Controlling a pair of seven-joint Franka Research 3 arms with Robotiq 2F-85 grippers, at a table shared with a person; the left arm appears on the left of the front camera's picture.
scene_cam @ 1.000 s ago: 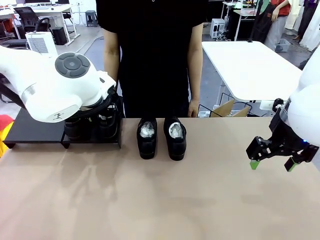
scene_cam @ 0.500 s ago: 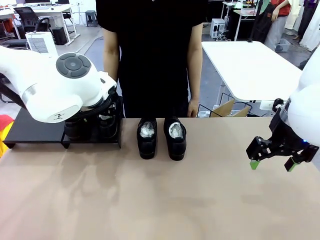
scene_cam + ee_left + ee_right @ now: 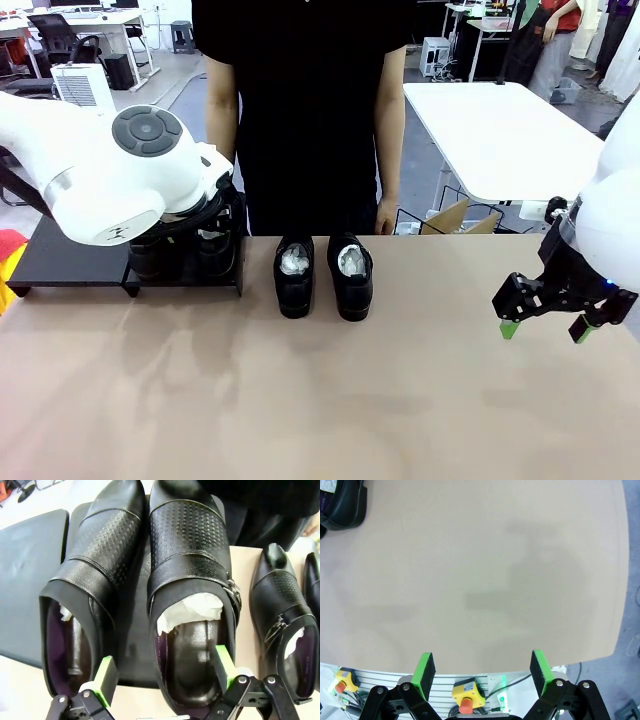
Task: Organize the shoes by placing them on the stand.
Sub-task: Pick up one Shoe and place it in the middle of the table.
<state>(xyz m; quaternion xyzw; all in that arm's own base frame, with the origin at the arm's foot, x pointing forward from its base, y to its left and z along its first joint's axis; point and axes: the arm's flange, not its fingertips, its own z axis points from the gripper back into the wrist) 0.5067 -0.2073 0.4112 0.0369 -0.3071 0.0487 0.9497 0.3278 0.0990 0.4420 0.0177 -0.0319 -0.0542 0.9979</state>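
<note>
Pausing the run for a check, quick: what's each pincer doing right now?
Left pincer: open, straddling the heel of a shoe on the stand.
Right pincer: open, empty, above the table.

On the stand (image 3: 30, 570), one shoe (image 3: 190, 570) lies between the left fingers (image 3: 106, 676); a second shoe (image 3: 95, 570) lies just outside one finger, alongside.

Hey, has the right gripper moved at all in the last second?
No. The right gripper hovers open at the same spot over the table, no nearer to and no farther from the closest shoe than before.
</note>
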